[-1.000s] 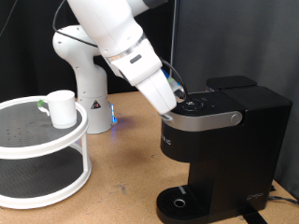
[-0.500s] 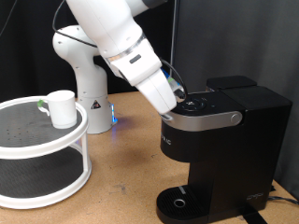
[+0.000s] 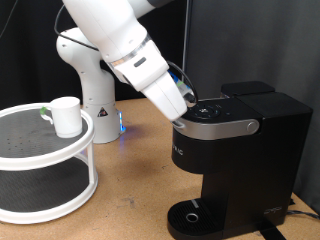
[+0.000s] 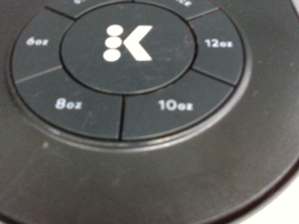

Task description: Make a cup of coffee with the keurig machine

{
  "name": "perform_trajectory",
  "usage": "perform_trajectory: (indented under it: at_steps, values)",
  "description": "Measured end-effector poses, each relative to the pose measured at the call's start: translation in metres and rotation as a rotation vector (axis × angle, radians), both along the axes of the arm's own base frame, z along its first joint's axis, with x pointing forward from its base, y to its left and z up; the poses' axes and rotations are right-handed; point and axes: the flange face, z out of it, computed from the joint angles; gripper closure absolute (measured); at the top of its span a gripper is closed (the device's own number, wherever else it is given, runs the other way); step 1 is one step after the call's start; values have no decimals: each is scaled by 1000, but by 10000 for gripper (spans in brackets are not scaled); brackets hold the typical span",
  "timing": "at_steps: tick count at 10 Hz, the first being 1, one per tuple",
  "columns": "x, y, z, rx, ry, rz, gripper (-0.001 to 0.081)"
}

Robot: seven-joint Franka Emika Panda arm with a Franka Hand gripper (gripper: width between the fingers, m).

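Observation:
The keurig machine (image 3: 240, 150) is a black box at the exterior view's right, lid shut, with a silver-grey handle (image 3: 215, 127) and a round drip tray (image 3: 195, 217) at its base. My gripper (image 3: 190, 108) is down against the left edge of the machine's top button panel; its fingers are hidden behind the hand. The wrist view is filled by the round button panel (image 4: 131, 65), with the K button in the middle and the 6oz, 8oz, 10oz and 12oz segments around it. The white cup (image 3: 66, 116) stands on the upper shelf of the white round rack (image 3: 45, 150) at the left.
The robot's white base (image 3: 92, 90) stands behind the rack. A small green mark is on the handle of the cup on the shelf. Brown tabletop (image 3: 135, 190) lies between the rack and the machine. Nothing stands on the drip tray.
The arm has shifted very slightly; the gripper stays at the button panel. Nothing else has moved.

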Motion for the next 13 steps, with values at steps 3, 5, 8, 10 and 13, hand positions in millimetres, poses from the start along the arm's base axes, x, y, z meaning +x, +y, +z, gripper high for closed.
perform_trajectory:
  at_steps: [3, 5, 8, 10, 13]
  values:
    - [-2, -4, 14, 57, -29, 2, 806]
    - [-4, -8, 33, 92, -50, 12, 806]
    - [-8, -11, 57, 120, -64, 32, 806]
    - [-6, -12, 55, 121, -83, -27, 806]
    - [-25, -20, 52, 176, -65, -213, 806]
